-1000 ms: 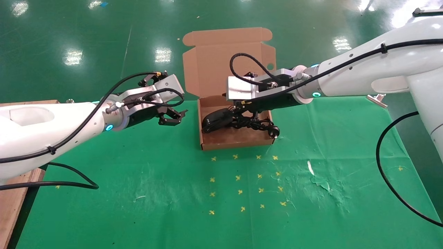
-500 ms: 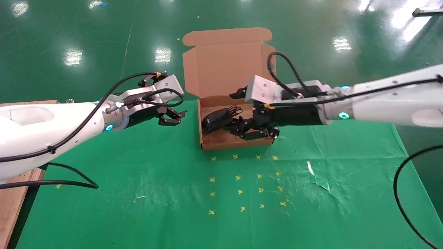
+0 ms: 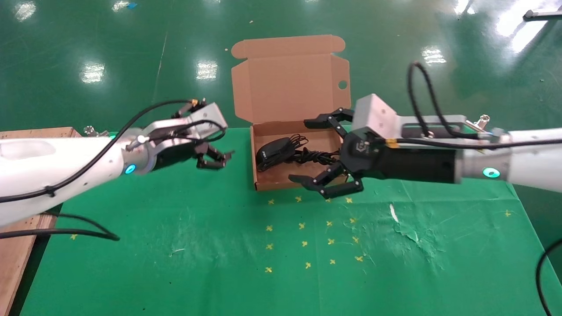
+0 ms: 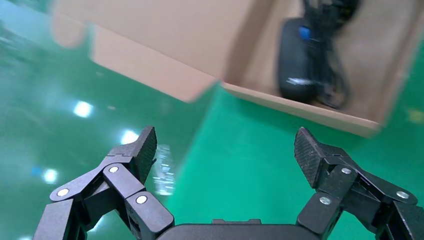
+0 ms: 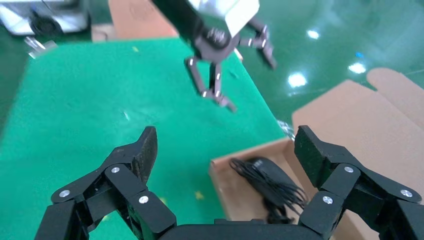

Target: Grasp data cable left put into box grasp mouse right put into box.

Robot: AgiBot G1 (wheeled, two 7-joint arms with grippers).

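Observation:
The brown box [image 3: 281, 186] stands open on the green table, its lid upright. The black mouse [image 3: 272, 151] lies inside at the left, with its thin cord bunched beside it. The data cable [image 3: 318, 156] lies in the box to the right, partly hidden by my right gripper. My right gripper [image 3: 299, 151] is open and empty, held above the box's right front corner. My left gripper [image 3: 226, 159] is open and empty, left of the box. The left wrist view shows the mouse [image 4: 295, 70] in the box [image 4: 300, 107]. The right wrist view shows the mouse [image 5: 270, 175] too.
Several yellow cross marks [image 3: 307, 228] dot the green cloth in front of the box. A wooden board [image 3: 17, 254] lies at the table's left edge. The lid flap has a round hole [image 3: 342, 84]. The left gripper [image 5: 220, 65] shows far off in the right wrist view.
My right gripper has drawn back out of the box, toward the right and front, open and empty. The mouse and cable stay in the box. My left arm has dropped slightly.

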